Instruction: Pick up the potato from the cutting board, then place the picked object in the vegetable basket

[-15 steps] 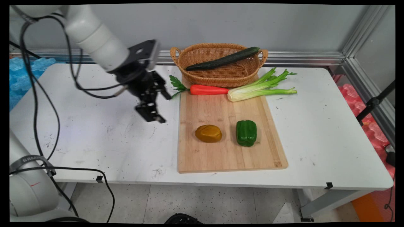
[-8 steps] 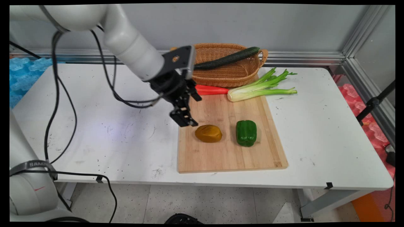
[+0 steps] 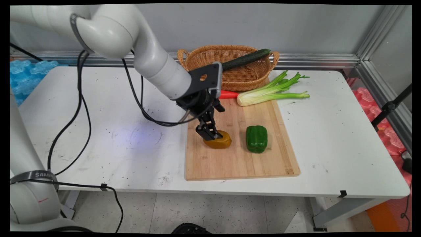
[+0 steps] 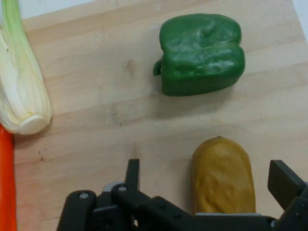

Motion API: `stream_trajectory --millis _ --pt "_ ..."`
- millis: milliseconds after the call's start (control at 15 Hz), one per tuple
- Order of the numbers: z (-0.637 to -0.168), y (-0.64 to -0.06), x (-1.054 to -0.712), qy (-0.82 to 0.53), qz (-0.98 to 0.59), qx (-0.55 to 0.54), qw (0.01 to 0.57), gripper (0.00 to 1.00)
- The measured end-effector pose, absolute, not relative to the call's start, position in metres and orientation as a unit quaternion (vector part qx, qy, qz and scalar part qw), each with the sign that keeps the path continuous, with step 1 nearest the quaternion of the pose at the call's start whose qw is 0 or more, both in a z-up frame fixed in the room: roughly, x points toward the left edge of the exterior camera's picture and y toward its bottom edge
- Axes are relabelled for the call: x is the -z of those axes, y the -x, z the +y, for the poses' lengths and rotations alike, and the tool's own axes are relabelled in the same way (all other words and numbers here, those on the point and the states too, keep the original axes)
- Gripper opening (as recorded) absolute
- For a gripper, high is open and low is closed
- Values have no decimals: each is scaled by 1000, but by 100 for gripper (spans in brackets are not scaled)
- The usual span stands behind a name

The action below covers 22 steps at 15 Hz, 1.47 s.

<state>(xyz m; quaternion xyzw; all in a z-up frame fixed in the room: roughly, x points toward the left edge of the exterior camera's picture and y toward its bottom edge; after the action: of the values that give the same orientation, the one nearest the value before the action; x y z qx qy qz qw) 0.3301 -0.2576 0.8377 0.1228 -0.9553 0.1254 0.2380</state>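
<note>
My gripper hangs low over the wooden cutting board, right above the left end of a yellow-brown potato. It is open. In the hand view the potato lies between the two fingers, nearer the right one, and neither finger touches it. A green bell pepper lies on the board just right of the potato, and in the hand view the pepper sits above it.
At the board's far end lie a carrot, partly hidden by the hand, and a celery stalk. Behind them stands a wicker basket with a cucumber laid across it. Black cables hang from the arm at left.
The arm has swung right from over the bare table onto the board and come down, so the gripper now sits over the potato. The vegetables have not moved.
</note>
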Motion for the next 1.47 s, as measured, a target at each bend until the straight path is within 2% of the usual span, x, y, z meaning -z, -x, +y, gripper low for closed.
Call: stream_trajectory --millis 1133,1200,1467 --pt "-256 -324 -787 -136 -958 -109 227 100" --pt "-255 -325 -785 -135 -958 -107 227 0" --pt "-254 -326 -780 -134 -960 -100 226 0"
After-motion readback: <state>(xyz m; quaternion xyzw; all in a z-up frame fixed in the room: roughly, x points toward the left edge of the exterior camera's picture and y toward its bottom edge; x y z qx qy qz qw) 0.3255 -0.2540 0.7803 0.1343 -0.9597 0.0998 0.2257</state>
